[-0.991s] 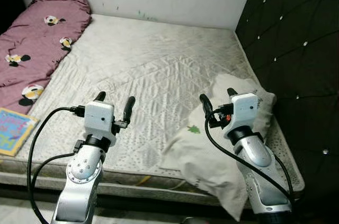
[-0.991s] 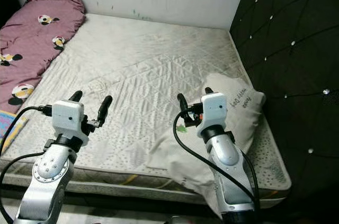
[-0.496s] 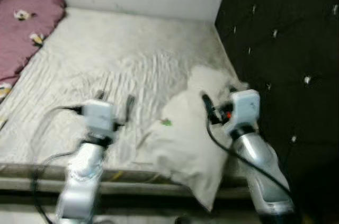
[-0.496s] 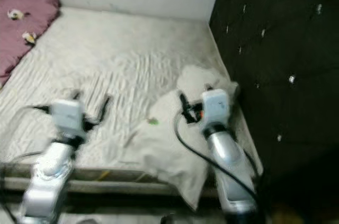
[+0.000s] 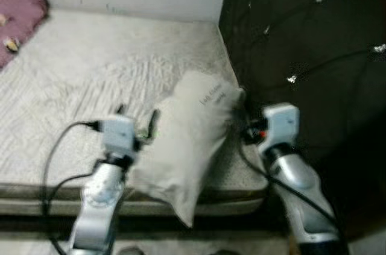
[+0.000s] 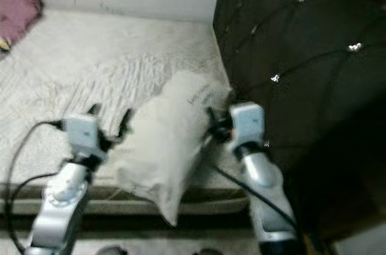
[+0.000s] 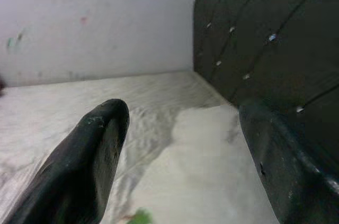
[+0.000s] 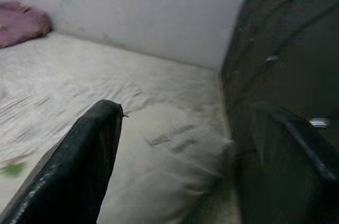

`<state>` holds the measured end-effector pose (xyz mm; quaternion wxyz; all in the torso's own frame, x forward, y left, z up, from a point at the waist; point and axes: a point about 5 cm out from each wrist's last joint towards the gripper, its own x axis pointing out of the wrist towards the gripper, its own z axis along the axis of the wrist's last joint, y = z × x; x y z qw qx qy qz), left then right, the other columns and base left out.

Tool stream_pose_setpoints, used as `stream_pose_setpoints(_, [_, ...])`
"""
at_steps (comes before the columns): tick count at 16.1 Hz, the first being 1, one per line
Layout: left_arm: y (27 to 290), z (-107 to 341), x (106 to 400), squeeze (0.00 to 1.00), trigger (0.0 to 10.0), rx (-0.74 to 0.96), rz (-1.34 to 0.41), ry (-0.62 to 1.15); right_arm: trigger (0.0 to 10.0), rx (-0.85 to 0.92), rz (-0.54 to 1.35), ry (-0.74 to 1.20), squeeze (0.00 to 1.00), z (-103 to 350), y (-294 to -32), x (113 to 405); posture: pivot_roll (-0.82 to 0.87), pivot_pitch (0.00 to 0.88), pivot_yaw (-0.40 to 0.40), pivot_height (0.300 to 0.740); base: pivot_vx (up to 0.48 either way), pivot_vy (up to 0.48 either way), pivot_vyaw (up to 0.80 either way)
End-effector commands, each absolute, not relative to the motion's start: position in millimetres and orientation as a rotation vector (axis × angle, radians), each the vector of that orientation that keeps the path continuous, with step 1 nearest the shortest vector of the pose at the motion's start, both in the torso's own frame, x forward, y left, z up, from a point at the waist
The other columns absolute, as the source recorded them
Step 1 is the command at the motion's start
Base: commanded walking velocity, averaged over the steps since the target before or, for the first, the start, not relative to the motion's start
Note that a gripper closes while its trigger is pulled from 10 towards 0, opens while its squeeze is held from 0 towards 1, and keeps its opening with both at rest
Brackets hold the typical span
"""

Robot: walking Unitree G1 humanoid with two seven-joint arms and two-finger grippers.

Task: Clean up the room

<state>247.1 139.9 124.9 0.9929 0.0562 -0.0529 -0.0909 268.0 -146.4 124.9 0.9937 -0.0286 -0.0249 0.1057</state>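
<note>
A white pillow (image 5: 186,140) lies on the bed (image 5: 90,86) near the dark headboard (image 5: 301,44), hanging over the bed's edge, with the left pincer (image 5: 137,119) and right pincer (image 6: 218,121) flanking it, both spread wide, holding nothing.

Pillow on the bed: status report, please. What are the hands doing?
Both hands open, empty: left hand, right hand flanking pillow. Pillow overhangs mattress edge beside black headboard. Nothing blocking.
</note>
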Motion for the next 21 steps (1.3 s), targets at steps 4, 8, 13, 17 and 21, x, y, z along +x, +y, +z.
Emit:
stream_pose_setpoints(4, [148.5,125.7,247.7,0.0,10.0,0.113,-0.125,-0.108,10.0,-0.048,0.233,-0.064,0.0,129.0,-139.9,269.0,-0.02,0.0,-0.083,0.74,0.0,0.0,0.0])
stream_pose_setpoints(8, [153.0,122.0,247.8,0.0,10.0,0.095,-0.085,-0.083,10.0,-0.042,0.245,-0.047,0.0,126.1,-138.9,268.0,-0.02,0.0,-0.084,0.74,0.0,0.0,0.0])
stream_pose_setpoints(13, [155.6,119.7,249.1,0.0,10.0,0.056,-0.086,-0.06,10.0,-0.038,0.254,-0.035,0.0,124.1,-137.3,268.2,-0.01,0.0,-0.086,0.74,0.0,0.0,0.0])
stream_pose_setpoints(17, [155.3,119.6,252.0,0.0,10.0,0.032,-0.083,-0.049,10.0,-0.026,0.249,-0.033,0.0,124.9,-137.1,270.4,-0.02,0.0,-0.087,0.74,0.0,0.48,0.0])
stream_pose_setpoints(21, [154.2,119.2,251.0,0.0,10.0,0.028,-0.087,-0.046,10.0,-0.031,0.244,-0.035,0.0,125.2,-138.6,269.5,-0.02,0.0,-0.088,0.74,0.0,0.48,-0.13])
